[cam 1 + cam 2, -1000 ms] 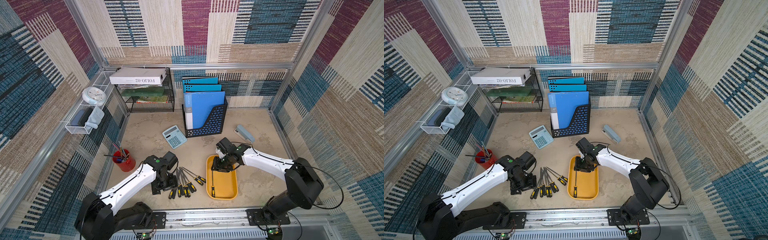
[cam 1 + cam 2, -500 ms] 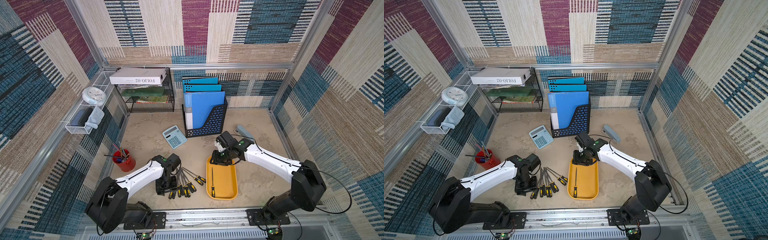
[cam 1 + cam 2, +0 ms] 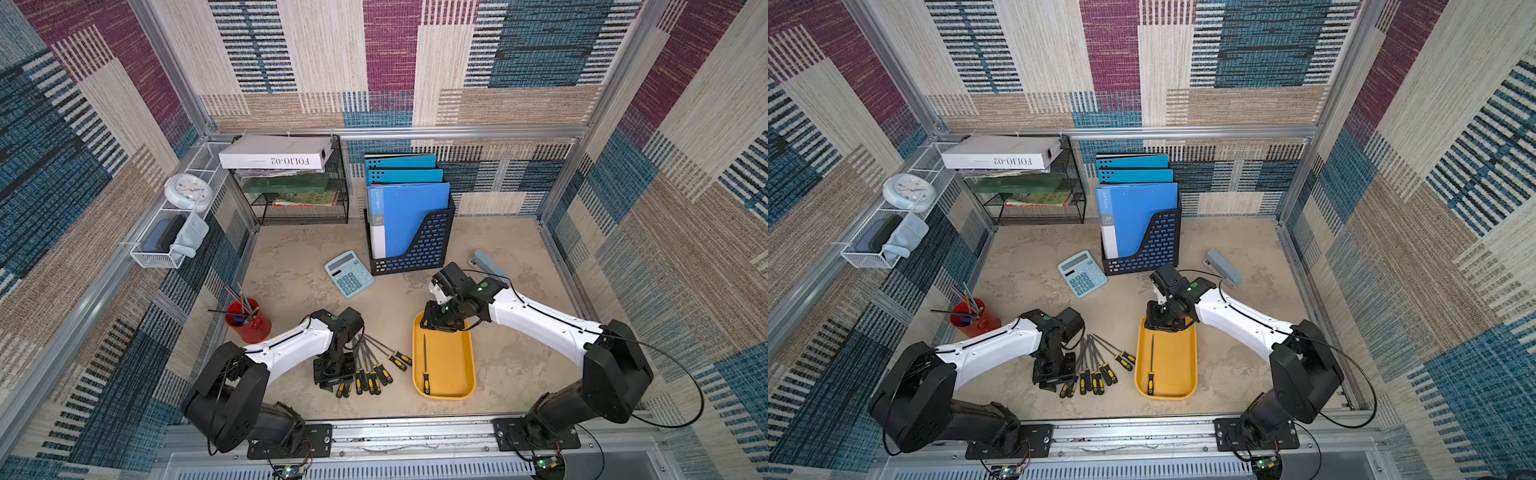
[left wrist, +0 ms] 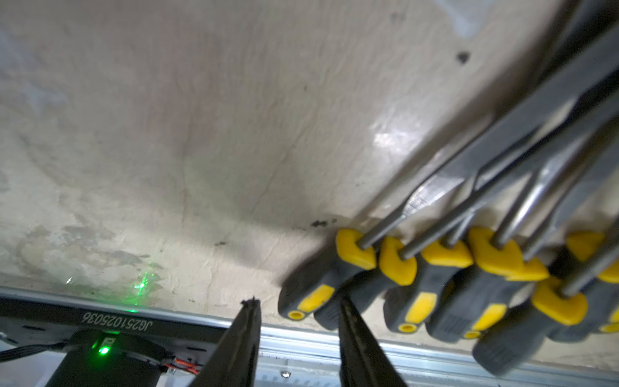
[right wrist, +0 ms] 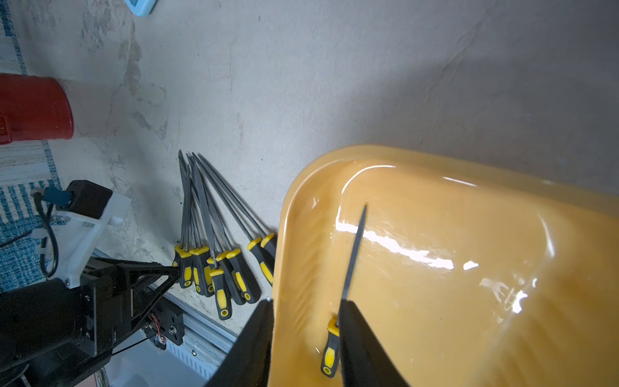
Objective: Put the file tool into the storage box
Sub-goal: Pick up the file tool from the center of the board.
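The storage box is a yellow-orange tray near the table's front; it also shows in another top view. One file tool with a black-and-yellow handle lies inside it along its length. Several more file tools lie fanned on the table to its left. My left gripper is open at their handle ends, with the butt of the outermost file tool between its tips. My right gripper hangs open and empty over the storage box, its fingers straddling one rim.
A red pencil cup stands left of my left arm. A calculator, a black folder holder and a grey stapler sit farther back. A wire rack is at the back left. The metal rail runs along the front.
My left arm has folded down toward the front and its gripper has edged onto the file handles. My right gripper has shifted slightly over the box's far end. The file in the box has not moved.
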Controlling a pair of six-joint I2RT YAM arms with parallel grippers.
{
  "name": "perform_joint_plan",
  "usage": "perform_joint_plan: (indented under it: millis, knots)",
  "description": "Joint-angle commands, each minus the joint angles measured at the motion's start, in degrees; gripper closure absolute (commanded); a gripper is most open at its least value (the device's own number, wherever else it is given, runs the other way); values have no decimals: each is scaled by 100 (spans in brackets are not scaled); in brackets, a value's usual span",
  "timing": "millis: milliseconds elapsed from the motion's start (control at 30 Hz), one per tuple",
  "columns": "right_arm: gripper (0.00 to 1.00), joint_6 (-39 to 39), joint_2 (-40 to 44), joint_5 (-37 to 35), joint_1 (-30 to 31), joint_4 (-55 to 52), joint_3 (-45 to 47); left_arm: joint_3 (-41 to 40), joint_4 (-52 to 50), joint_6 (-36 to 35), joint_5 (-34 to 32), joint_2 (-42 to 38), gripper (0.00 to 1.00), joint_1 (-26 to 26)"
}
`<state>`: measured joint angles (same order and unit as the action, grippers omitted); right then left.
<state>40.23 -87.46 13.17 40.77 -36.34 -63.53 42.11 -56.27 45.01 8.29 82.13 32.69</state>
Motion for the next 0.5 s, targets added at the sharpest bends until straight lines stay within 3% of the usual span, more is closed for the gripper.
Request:
perform_joint_plan:
  millis: [0,333,467]
  knots:
    - [62,-49,10,28,1,12,-46,-78,152,76,-381,91,57,-25]
    - [62,-27,-32,107,1,98,-26,-117,307,18,-430,120,53,-114]
    - [64,-35,-74,122,6,96,-70,-132,458,-75,-420,352,71,-131]
